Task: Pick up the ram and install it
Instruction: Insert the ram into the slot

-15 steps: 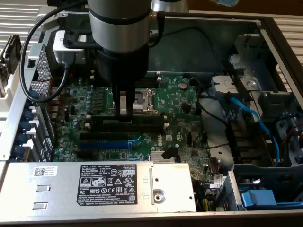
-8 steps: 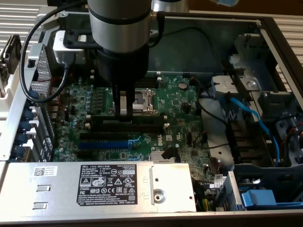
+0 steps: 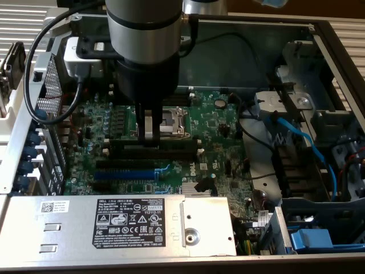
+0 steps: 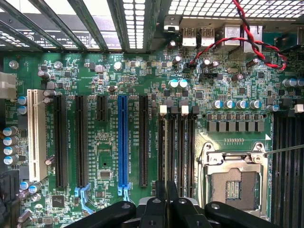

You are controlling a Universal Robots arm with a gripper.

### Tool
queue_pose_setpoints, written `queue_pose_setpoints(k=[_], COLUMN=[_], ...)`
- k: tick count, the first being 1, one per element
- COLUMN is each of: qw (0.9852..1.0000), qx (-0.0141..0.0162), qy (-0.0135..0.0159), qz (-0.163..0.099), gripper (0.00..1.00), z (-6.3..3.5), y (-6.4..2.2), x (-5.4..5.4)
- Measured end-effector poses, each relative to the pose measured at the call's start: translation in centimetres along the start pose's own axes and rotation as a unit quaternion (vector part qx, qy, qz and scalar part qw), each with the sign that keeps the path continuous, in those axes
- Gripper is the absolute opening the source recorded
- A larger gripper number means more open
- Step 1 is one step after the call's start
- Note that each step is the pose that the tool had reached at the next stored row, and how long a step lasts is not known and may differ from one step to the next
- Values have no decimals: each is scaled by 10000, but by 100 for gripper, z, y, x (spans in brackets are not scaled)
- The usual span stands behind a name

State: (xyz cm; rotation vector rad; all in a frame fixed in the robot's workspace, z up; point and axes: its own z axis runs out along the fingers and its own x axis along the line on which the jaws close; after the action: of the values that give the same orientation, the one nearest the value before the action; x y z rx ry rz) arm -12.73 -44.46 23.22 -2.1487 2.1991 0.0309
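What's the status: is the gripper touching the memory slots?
Cannot tell. In the exterior view the gripper overlaps the slots, with neither gap nor contact plain; the wrist view looks along the gripper, hiding any gap.

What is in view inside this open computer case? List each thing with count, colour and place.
motherboard: one, green, on the case floor.
processor socket: one, silver-framed, mid-board.
memory slots: several, black, beside the socket.
expansion slot: one, blue, between black slots.
labelled metal box: one, grey, nearest the exterior camera.
cable: one, blue, exterior view's right.
twisted wires: one pair, red and black, near the ports.
arm: one, silver and black, above the board.
gripper: one, black, over the memory slots.
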Motion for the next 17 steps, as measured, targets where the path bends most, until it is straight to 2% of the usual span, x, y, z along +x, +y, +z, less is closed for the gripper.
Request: queue_pose_setpoints(k=[17], qw=[10000], qx=[1], qy=[0], qz=[0], gripper=[12], z=[5], y=[-4], x=[5])
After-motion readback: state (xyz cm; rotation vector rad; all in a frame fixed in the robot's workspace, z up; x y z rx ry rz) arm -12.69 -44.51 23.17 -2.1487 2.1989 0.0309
